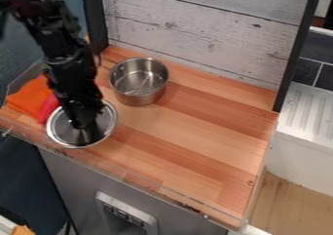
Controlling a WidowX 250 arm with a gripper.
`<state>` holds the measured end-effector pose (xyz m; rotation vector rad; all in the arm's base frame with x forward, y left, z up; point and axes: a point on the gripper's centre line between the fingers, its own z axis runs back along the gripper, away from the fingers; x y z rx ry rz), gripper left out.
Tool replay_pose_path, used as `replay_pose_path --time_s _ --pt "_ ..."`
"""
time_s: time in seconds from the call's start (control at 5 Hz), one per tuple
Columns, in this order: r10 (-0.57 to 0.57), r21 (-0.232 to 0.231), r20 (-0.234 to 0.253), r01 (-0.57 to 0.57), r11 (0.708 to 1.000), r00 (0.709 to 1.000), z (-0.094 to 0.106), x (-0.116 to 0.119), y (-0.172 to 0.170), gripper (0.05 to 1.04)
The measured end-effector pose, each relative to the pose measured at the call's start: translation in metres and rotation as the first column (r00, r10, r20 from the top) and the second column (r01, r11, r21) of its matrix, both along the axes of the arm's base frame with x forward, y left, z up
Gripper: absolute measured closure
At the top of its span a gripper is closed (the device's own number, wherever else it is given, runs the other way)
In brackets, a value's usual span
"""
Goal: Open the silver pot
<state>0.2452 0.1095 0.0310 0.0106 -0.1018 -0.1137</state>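
The silver pot (138, 81) stands upright and uncovered near the back wall (201, 34) of the bench (195, 127), its round mouth facing up and its axis vertical. The gripper (86, 127) points down at the middle of the round lid (62, 126), beside the orange cloth (27, 98); I cannot tell whether it is spread or pinching. Marks on the front panel (127, 214) are too small to read.

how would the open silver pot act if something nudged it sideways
The pot would probably slide rather than tip, as it is low and wide and stands upright on the wooden worktop. Its shiny metal wall looks stiff, so it should keep its shape. The rim looks thin, which hints at a fairly light pot.
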Motion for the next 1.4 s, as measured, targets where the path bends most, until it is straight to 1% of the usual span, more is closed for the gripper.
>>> replay_pose_path --time_s 0.2,0.4,0.6,0.8,1.0,1.2,1.4 --pt "0.006 -0.001 -0.015 -0.006 1.000 1.000 -0.009 0.014 -0.005 0.798" --pt "-0.001 0.012 -0.023 0.001 1.000 1.000 -0.019 0.025 -0.010 0.798" --pt "0.003 0.020 -0.033 -0.003 1.000 0.999 -0.028 0.026 -0.012 0.798" --pt "0.012 0.027 -0.017 -0.011 1.000 1.000 -0.030 0.025 -0.012 0.752" --pt "0.103 0.044 -0.015 -0.102 0.994 0.995 -0.020 0.013 -0.008 0.458" --pt "0.231 0.028 0.020 -0.231 0.972 0.973 0.004 0.006 0.004 0.169" --pt "0.268 0.003 0.024 -0.268 0.963 0.963 0.018 0.006 0.008 0.073"
